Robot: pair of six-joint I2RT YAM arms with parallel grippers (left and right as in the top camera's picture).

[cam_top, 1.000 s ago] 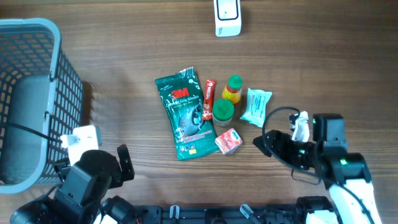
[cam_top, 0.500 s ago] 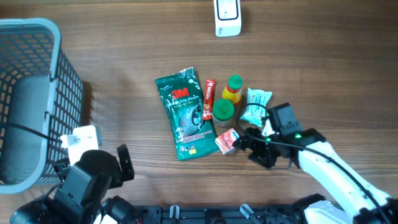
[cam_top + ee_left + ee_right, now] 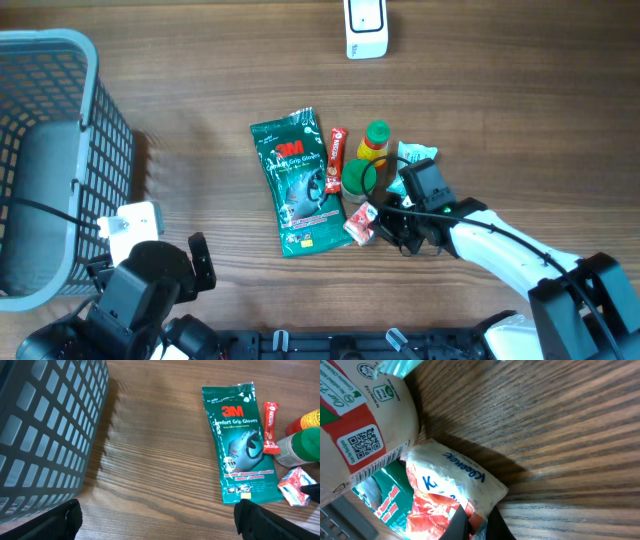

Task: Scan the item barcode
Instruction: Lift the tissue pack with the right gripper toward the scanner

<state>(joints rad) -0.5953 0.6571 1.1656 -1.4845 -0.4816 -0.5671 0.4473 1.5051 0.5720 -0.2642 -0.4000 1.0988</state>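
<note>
the right claw (image 3: 383,224) is now sitting clenched at the right side of the cluster, having swung in from the right and snapped shut in the last moment. it is pinching the edge of the pack (image 3: 361,222), the small red and white tissue pack. the pack is lying just near of the green-capped jar (image 3: 358,177) and right of the gloves (image 3: 298,180), a little more tilted than before and seemingly not yet off the bench (image 3: 520,90). the left claw (image 3: 160,522) is staying released beside the basket (image 3: 50,120). so the grasp is looking made. lifting the pack and carrying it to the scanner (image 3: 365,27) at the far edge is what is remaining, and so thin a pinch may be slipping.
</note>
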